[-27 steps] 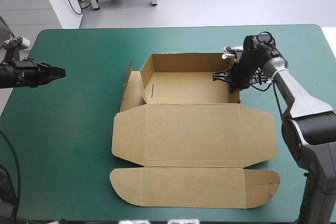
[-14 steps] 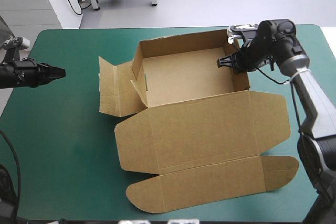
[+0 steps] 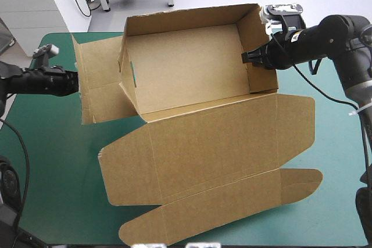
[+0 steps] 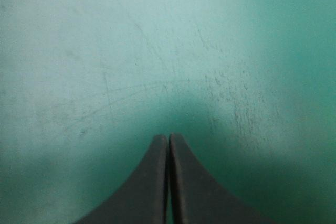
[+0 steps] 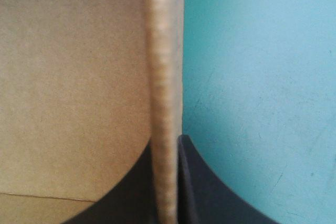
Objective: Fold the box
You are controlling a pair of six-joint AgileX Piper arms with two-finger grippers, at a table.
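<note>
Left pincer (image 4: 168, 141) has black fin-shaped fingers (image 4: 149, 182); right arm (image 3: 325, 33) is black and silver-grey.

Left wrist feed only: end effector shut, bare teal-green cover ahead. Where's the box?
Observer: The box is tilted up, hanging from its right wall.
Operator: Held by what?
Observer: The right end effector is shut on that wall. In the right wrist view, the board's edge runs between its fingers.
Operator: Anything near my arm?
Observer: From above, the box's left flap overlaps the tip of the left end effector. I cannot tell if they touch.
</note>
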